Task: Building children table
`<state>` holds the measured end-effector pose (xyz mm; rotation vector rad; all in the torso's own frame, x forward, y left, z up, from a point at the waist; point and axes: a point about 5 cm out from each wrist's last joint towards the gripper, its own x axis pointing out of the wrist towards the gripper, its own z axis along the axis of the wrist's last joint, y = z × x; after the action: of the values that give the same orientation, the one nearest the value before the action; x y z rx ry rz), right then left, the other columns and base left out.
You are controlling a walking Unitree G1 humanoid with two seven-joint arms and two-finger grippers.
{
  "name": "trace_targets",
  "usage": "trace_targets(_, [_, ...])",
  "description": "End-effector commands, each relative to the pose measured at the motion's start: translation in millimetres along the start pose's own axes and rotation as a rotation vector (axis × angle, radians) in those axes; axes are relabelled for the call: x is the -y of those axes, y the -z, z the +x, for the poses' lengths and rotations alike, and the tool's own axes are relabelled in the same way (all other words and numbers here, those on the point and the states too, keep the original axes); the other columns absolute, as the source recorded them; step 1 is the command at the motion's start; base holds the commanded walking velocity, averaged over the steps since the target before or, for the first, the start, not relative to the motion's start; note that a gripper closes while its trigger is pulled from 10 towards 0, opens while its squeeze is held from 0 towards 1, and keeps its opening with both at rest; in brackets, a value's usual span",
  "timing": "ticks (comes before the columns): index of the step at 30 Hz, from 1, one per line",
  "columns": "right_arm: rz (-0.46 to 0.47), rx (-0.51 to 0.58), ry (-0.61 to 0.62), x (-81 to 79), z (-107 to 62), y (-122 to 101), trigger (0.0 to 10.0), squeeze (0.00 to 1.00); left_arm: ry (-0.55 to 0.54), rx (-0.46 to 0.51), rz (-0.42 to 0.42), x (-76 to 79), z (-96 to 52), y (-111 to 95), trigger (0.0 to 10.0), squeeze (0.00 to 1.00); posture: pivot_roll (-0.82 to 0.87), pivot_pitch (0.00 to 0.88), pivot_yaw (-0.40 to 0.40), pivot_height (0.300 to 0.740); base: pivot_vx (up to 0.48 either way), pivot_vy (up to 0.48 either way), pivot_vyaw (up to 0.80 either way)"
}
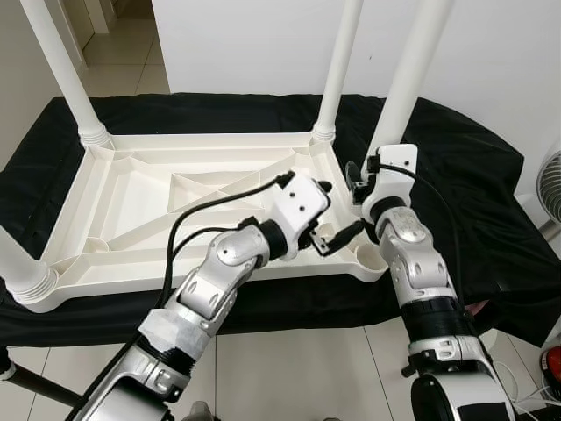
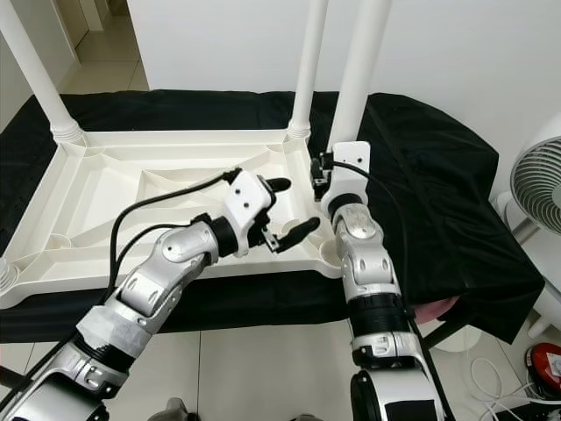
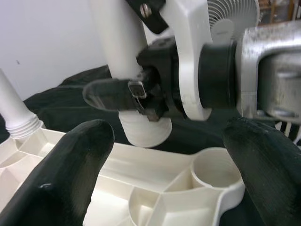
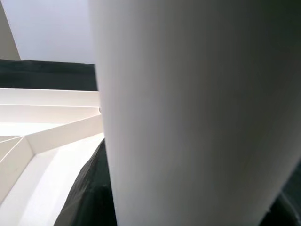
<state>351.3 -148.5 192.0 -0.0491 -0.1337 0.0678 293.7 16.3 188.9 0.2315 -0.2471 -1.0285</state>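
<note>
A white plastic table top (image 1: 131,189) lies upside down on a black cloth. Three white legs stand in its corners: far left (image 1: 66,74), far right (image 1: 339,70) and near left (image 1: 19,267). My right gripper (image 1: 366,174) is shut on the fourth leg (image 1: 408,74) and holds it upright. The leg's threaded end (image 3: 143,129) hangs just above and beyond the empty near-right socket (image 3: 214,169). My left gripper (image 1: 337,212) is open beside that socket, its fingers (image 3: 70,165) spread with nothing between them. In the right wrist view the leg (image 4: 188,113) is very close.
The black cloth (image 1: 473,175) covers the low surface and drops at its front edge onto pale floor tiles (image 1: 298,368). A white fan (image 1: 550,189) stands at the right, with a red object (image 1: 552,364) on the floor below it. A white wall runs behind.
</note>
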Motion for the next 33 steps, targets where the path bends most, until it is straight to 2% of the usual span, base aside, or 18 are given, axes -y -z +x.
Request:
trace_targets(1, [0.014,0.003,0.004,-1.1,-5.8,0,10.0,0.0,0.036,-0.028,0.019,5.8,-1.3,6,10.0,0.0,-0.04,0.0,-0.033,0.74,0.0,0.0,0.0])
trace_targets(8, [0.005,0.0,0.019,-0.7,-14.8,4,10.0,0.0,0.074,-0.077,0.03,10.6,-3.8,16,10.0,0.0,-0.05,0.0,-0.031,0.74,0.0,0.0,0.0])
trace_targets(10, [0.002,-0.004,0.026,-2.2,-21.3,9,10.0,0.0,0.089,-0.115,0.051,12.6,-4.1,23,10.0,0.0,-0.05,0.0,-0.033,0.74,0.0,0.0,0.0])
trace_targets(11, [0.001,-0.002,0.027,-6.7,-32.9,14,10.0,0.0,0.102,-0.161,0.062,15.1,-4.6,32,10.0,0.0,-0.06,0.0,-0.034,0.74,0.0,0.0,0.0])
trace_targets(15, [-0.001,0.019,0.023,-9.6,-43.5,17,10.0,0.0,0.117,-0.172,0.05,19.2,-6.8,35,10.0,0.0,-0.06,0.0,-0.036,0.74,0.0,0.0,0.0])
trace_targets(17, [-0.001,0.019,0.023,-9.6,-43.5,17,10.0,0.0,0.117,-0.172,0.05,19.2,-6.8,35,10.0,0.0,-0.06,0.0,-0.036,0.74,0.0,0.0,0.0])
trace_targets(22, [-0.009,0.039,0.013,-9.8,-56.8,21,10.0,0.0,0.133,-0.188,0.036,25.1,-14.8,41,10.0,0.0,-0.07,0.0,-0.032,0.74,0.0,0.0,0.0])
trace_targets(26, [-0.006,0.041,0.027,-3.6,-64.4,24,10.0,0.0,0.137,-0.21,0.034,26.2,-25.5,46,10.0,0.0,-0.08,0.0,-0.031,0.74,0.0,0.0,0.0])
trace_targets(33, [0.027,0.062,0.029,1.7,-77.2,26,10.0,0.0,0.124,-0.206,0.045,21.9,-27.2,43,10.0,0.0,-0.07,0.0,-0.034,0.74,0.0,0.0,0.0])
